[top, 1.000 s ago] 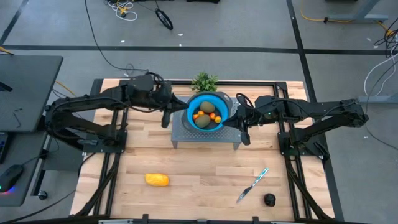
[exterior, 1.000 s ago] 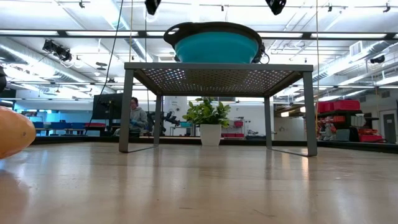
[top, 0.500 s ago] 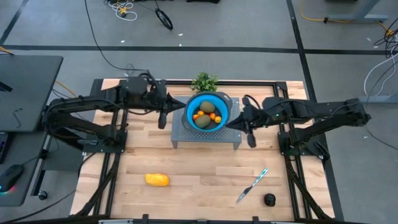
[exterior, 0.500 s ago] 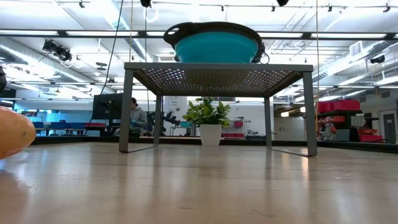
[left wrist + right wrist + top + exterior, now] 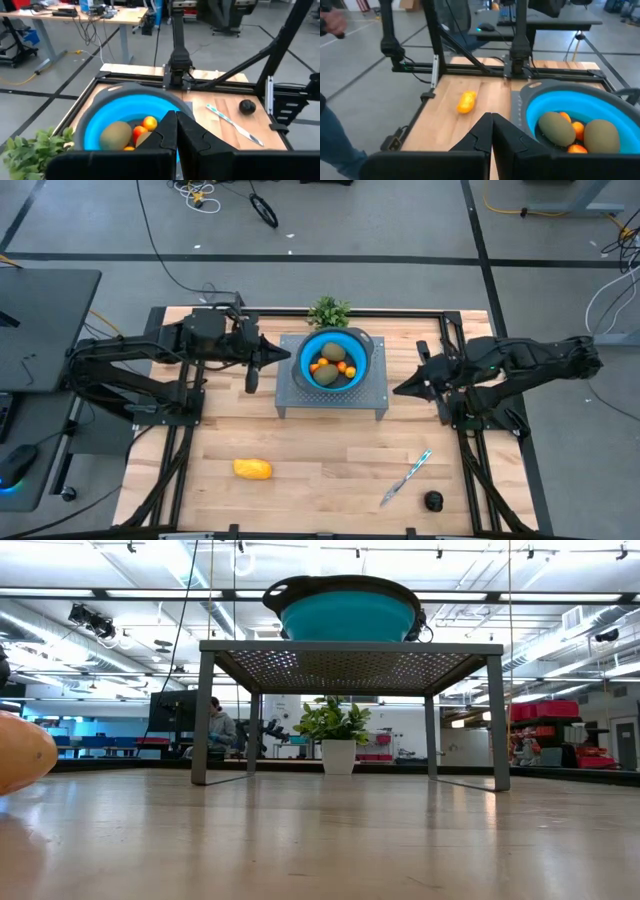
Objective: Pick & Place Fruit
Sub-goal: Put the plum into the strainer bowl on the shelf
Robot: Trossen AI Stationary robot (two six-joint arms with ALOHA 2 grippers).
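Both pincers hang clenched and empty: the left pincer [image 5: 250, 380] just left of the blue bowl [image 5: 352, 346], the right pincer [image 5: 400, 390] to its right. Small fruit [image 5: 333, 369] fills the bowl; an oblong [image 5: 252, 469] and a black fruit [image 5: 433, 501] lie on the near desk [image 5: 320, 470].

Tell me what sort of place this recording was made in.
Most likely a robotics lab or open workshop. A wooden table stands on a bare concrete floor with loose cables lying about, desks with electronics stand beyond it, and the low view shows an open hall with exposed ceiling ducts.
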